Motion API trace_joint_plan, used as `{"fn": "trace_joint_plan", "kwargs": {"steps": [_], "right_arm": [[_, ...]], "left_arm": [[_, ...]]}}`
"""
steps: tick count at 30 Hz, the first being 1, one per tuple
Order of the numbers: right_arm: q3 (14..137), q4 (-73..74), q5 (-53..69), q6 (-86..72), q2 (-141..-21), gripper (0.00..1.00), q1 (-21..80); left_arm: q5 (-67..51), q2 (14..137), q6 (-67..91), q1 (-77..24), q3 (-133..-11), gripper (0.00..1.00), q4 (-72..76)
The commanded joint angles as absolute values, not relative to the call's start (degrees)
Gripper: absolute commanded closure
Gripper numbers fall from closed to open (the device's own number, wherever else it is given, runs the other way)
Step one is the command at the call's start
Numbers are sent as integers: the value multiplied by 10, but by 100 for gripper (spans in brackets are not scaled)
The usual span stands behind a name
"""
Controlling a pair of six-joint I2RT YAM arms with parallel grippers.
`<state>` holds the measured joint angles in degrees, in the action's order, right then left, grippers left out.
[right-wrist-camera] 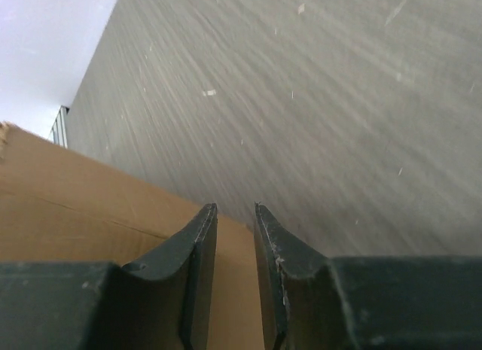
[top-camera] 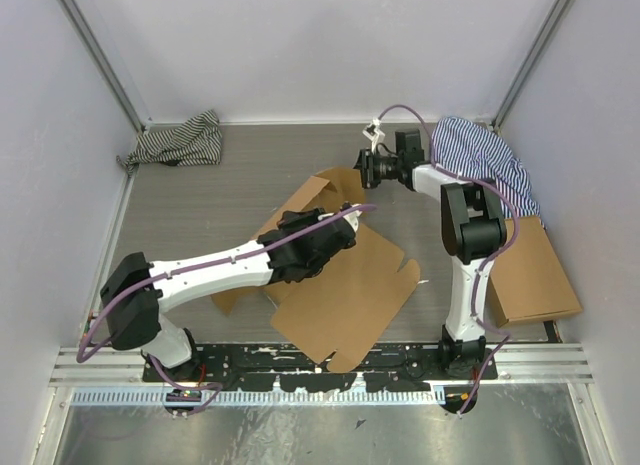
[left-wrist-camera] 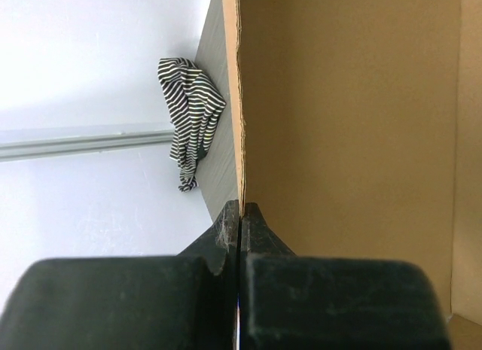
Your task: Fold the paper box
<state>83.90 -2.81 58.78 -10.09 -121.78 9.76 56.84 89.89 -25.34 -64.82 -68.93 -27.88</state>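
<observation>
- The paper box [top-camera: 350, 285] is a partly folded die-cut sheet in the middle of the tabletop [top-camera: 200, 215]. Several panels are lifted off the surface, the long left wall and the far end among them.
- The left gripper [left-wrist-camera: 240, 207] has its fingers [left-wrist-camera: 260, 233] pressed together on the thin edge of one of those lifted panels. So it's pinching the cardboard, but only with the very tips.
- The right gripper [right-wrist-camera: 235, 208] hangs just past the far corner of the sheet, fingers [right-wrist-camera: 197, 245] a little apart with nothing between them. Cardboard shows underneath, though it's hard to tell from the wrist view whether they touch it.
- Biggest risk is that tip-only pinch. Corrugated board wants to spring flat, so if the left arm swings the panel over too fast, the edge could slip out and the flap would flop back down.
- Second one is pulling instead of turning about the crease. Nothing pins the sheet down, so that would drag the whole thing across the tabletop and away from the right gripper.
- The right fingers also sit close to the lifted panels. Coming in at a bad angle could crush a corner or bend the board off its crease.
- The striped cloth [top-camera: 180, 143] at the back left is well apart, no trouble there.
</observation>
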Motion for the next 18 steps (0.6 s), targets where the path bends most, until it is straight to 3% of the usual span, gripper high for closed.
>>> {"fn": "trace_joint_plan", "kwargs": {"steps": [1,8,14,18], "right_arm": [[810,7,568,-44,-1145,68,94],[761,20,553,-34,-1099,63,97],[716,11,586,-12,-1061,46,99],[719,48,621,31,-1066,41,99]], "left_arm": [[579,912,-245,-652,-715,100,-303],[587,927,-233,-655,-725,100,-317],[580,926,-226,-656,-725,100,-321],[580,925,-218,-657,-727,100,-331]]}}
